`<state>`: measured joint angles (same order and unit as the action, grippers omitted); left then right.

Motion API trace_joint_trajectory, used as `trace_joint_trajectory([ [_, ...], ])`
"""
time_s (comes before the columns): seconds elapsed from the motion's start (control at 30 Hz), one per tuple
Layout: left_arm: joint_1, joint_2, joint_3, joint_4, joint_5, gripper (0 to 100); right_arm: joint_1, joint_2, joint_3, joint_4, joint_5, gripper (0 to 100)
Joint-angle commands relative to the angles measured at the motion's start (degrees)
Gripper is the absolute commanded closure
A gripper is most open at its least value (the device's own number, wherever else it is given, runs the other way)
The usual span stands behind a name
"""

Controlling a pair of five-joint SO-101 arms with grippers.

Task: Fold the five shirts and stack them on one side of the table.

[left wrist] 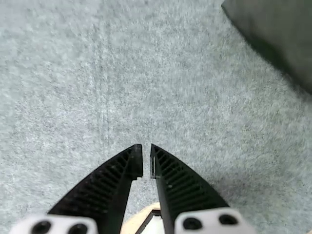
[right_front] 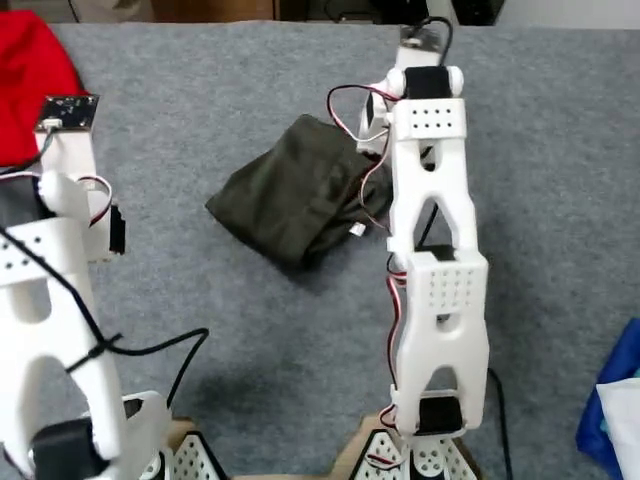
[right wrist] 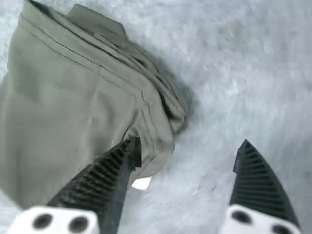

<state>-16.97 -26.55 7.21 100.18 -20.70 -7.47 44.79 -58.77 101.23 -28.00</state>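
High view: the right arm (right_front: 430, 200) covers the rt edge of the olive shirt (right_front: 285, 195), & the frame cuts a red cloth (right_front: 25, 70) at top left and a blue-and-white cloth (right_front: 615, 400) at rt, so can't tell what garment either is. Left wrist view: the olive shirt (left wrist: 278, 34) is cut by the frame to a dark corner. Right wrist view: one finger (right wrist: 105, 170) of the right gripper (right wrist: 189, 144) hides part of the shirt & half a white tag (right wrist: 142, 184), the shirt runs off the frame edge, and the carpet (right wrist: 253, 73) past it is blurred.
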Motion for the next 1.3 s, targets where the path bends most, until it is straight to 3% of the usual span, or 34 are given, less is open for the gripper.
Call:
trace_joint_trajectory([
  [0.0, -0.1, -3.6, 1.7, 0.4, -1.6, 95, -1.9, -11.1, 10.9, 1.1, -12.0, 69.9],
  [0.17, -0.4, -4.2, 5.3, 0.3, -1.7, 95, -6.5, -17.5, 26.8, -2.1, -21.7, 70.2],
  [0.63, -0.6, -4.6, 5.6, 0.4, -1.5, 95, -5.8, -12.2, 39.5, -30.2, -22.4, 70.2],
  [0.97, -0.6, -4.6, 5.3, 0.4, -1.7, 95, -5.7, -3.5, 34.2, -27.3, -22.0, 70.7],
  [1.07, -0.6, -4.6, 5.2, 0.4, -1.8, 95, -5.6, -2.4, 34.2, -27.3, -21.9, 76.6],
  [1.27, -0.6, -4.6, 5.2, 0.4, -1.8, 95, -3.7, -2.2, 34.4, -27.3, -21.8, 99.7],
])
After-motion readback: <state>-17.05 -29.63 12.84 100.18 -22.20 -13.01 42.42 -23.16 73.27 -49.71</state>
